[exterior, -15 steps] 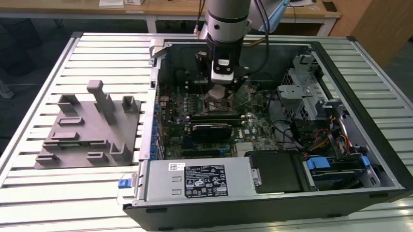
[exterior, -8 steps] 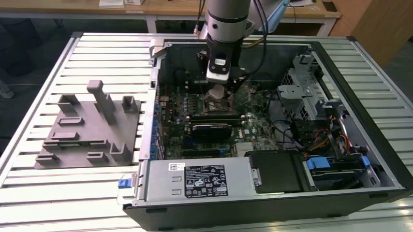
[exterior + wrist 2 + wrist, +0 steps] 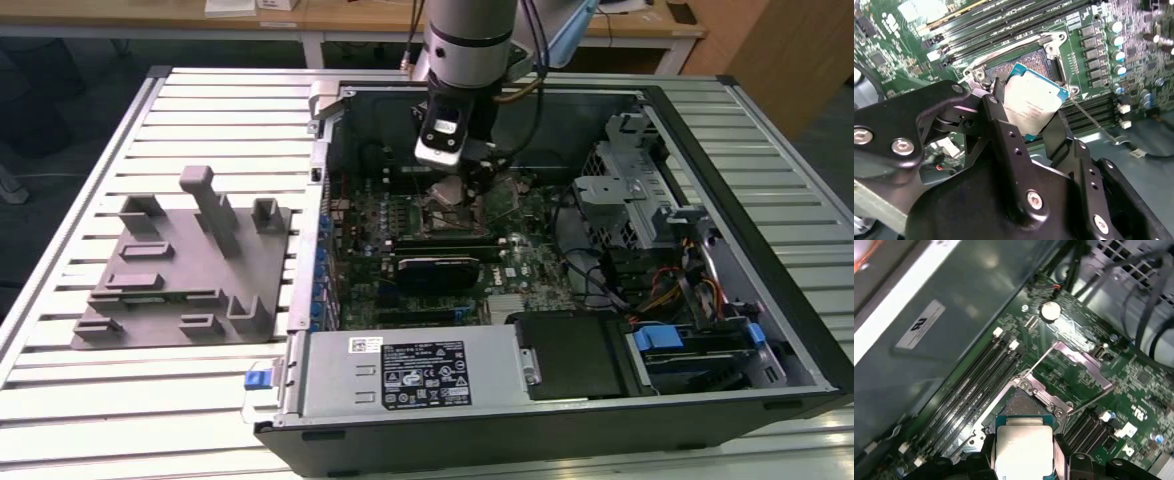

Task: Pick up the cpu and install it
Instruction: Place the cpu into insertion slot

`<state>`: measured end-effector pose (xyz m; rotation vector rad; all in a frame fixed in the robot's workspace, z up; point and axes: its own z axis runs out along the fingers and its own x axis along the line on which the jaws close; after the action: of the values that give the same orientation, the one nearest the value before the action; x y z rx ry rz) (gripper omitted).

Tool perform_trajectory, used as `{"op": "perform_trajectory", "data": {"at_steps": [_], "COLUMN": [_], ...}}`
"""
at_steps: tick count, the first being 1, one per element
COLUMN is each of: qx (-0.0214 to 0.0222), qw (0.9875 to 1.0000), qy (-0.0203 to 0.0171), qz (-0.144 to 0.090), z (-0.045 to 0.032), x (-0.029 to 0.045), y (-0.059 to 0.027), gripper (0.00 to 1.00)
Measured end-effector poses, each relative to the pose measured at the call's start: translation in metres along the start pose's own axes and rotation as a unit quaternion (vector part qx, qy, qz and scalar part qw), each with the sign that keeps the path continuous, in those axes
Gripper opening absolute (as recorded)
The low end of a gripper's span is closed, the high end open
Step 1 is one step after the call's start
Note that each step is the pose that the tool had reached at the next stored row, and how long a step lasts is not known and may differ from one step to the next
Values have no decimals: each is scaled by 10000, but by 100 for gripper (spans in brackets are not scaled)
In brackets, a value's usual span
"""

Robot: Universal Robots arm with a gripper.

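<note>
On the slatted metal table point(image 3: 200, 400) lies an open computer case point(image 3: 534, 440), and the robot arm point(image 3: 467, 40) reaches down from above into it, over the green motherboard point(image 3: 527, 265). The gripper point(image 3: 1029, 114) is clamped on the cpu point(image 3: 1035, 99) – its two black fingers point(image 3: 1004, 131) press on two opposite edges of the chip, and the silver metal top with the pale rim shows between them. The cpu is held just over the socket point(image 3: 1021, 402), whose dark centre is uncovered; in the second wrist view the chip looks tilted against the board, and one edge of it hangs over the near side of the socket. If it already touches the socket or is a little above it, I cannot tell. The metal load plate point(image 3: 1079, 367) of the socket stands flipped open on the far side, with a thin lever rod next to it. Beside the socket run the long black memory slots point(image 3: 974, 390), and further on the board sits a round coin battery point(image 3: 1050, 311). In the exterior view a grey power supply point(image 3: 400, 370) with a label fills the near corner of the case, and on the exterior view's left, close beside the case, a grey moulded fixture point(image 3: 187, 270) with upright posts rests on the table.
</note>
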<state>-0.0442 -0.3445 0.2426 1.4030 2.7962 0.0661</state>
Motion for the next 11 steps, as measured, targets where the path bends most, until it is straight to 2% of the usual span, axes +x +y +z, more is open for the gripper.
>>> {"op": "perform_trajectory", "data": {"at_steps": [6, 11], "qx": [-3, -7], "qw": [9990, 9964], "qy": [-20, -36], "qz": [453, 843], "z": [2, 4], "x": [0, 0], "y": [0, 0], "gripper": [54, 54]}}
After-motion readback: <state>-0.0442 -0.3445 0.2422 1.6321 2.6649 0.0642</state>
